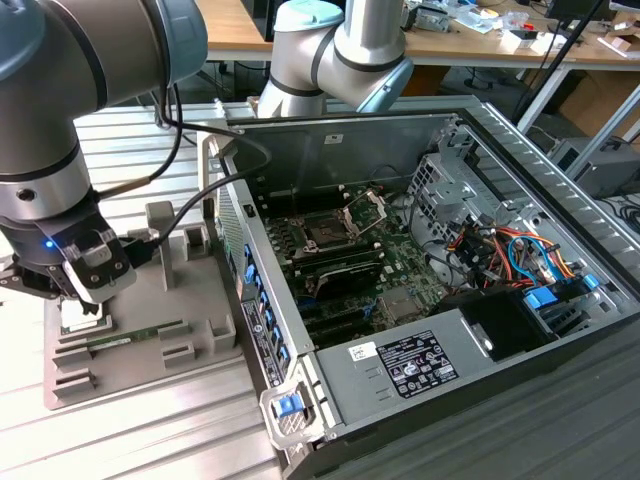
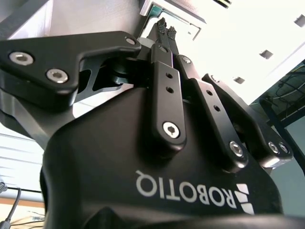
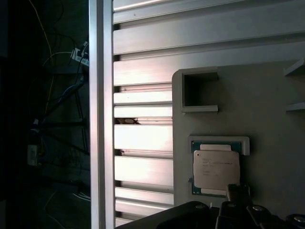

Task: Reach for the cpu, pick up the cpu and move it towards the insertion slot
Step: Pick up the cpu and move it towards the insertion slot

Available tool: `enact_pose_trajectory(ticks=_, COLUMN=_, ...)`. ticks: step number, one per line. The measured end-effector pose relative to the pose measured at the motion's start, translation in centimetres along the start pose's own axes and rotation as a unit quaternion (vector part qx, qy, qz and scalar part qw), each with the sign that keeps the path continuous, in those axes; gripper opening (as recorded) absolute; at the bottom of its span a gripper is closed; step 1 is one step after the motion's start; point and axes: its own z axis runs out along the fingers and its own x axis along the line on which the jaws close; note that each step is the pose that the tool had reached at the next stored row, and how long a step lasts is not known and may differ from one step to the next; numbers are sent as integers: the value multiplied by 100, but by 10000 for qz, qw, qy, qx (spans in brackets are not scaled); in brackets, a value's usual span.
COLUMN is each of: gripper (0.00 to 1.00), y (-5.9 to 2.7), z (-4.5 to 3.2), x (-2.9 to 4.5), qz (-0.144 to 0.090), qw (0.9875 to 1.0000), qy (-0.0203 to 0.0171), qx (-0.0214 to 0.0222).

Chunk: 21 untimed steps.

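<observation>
The gripper (image 1: 88,298) hangs at the exterior view's left, pointed down over the near end of a grey plastic tray (image 1: 190,300). In the second wrist view its two fingertips (image 2: 162,25) are drawn in narrow, almost meeting, with nothing seen clamped between them. The cpu (image 3: 215,167) lies flat in a square recess of that tray, silvery top up with a thin green edge around it. In the first wrist view a dark fingertip (image 3: 237,191) sits right at one edge of the chip; whether it touches cannot be told. A long green memory stick (image 1: 125,338) rests in a tray groove just beside the gripper, towards the exterior view's right. The tray stands on a slatted metal table (image 1: 120,440).

Further right, the open computer case (image 1: 340,125) lies on its side, well apart from the chip. Near the middle of its board is the insertion slot (image 1: 326,232), a dark square socket with its metal bracket hinged up. At the exterior view's far right, a bundle of orange and blue cables (image 1: 510,250) runs inside the case.
</observation>
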Motion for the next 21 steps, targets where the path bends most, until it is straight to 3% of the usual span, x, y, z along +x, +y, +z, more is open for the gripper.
enact_pose_trajectory(ticks=21, gripper=10, y=1, z=101, x=0, qz=0, qw=10000, qy=0, qx=0)
